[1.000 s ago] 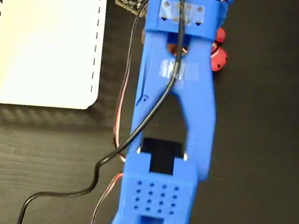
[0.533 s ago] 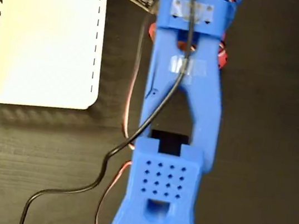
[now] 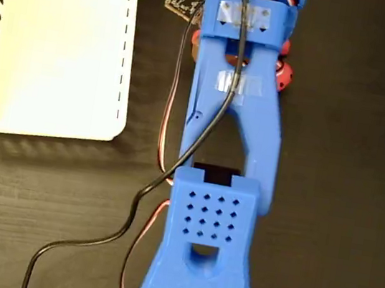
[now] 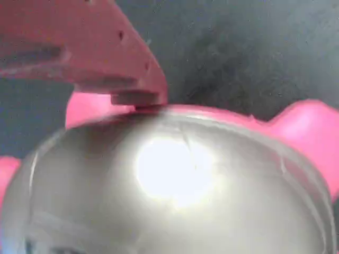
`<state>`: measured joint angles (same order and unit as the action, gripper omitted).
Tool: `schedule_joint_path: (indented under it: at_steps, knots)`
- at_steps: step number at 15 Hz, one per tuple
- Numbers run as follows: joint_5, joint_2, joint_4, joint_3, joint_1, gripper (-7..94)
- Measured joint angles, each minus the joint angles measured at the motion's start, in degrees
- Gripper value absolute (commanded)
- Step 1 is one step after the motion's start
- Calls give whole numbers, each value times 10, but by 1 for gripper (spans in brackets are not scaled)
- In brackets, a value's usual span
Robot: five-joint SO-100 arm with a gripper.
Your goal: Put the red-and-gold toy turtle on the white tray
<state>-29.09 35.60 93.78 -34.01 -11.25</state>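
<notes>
A: Wrist view first: the red-and-gold toy turtle (image 4: pixel 175 180) fills nearly the whole picture, its shiny domed shell right under the camera, pink body showing at the far edge and at the right. One pink finger (image 4: pixel 106 53) of the gripper comes in from the upper left, and its tip seems to touch the shell's far rim.

B: Is it clamped on the toy?

A: I cannot tell. Only that one finger shows, and the other is out of frame.

B: And from above?

A: In the fixed view the blue arm (image 3: pixel 223 156) runs up the middle and hides the gripper entirely. Only red bits of the turtle (image 3: pixel 285 74) peek out at the arm's left and right edges near the top. The white tray (image 3: pixel 54 51) lies at the upper left, well apart from the toy, with dark table between them.

B: So the move ahead goes leftward?

A: In my judgement, yes: once the toy is held and lifted, it must travel left in the fixed view to the tray.
</notes>
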Motion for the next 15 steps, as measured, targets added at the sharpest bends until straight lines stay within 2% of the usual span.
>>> schedule_joint_path:
  at_steps: [3, 5, 11, 15]
  knots:
    - [-10, -4, 0, 16, -1, 14]
    - [-20, -4, -4, 16, -1, 0]
    - [-11, 9, -9, -6, -9, 0]
    - [20, 120, 7, -33, -29, 0]
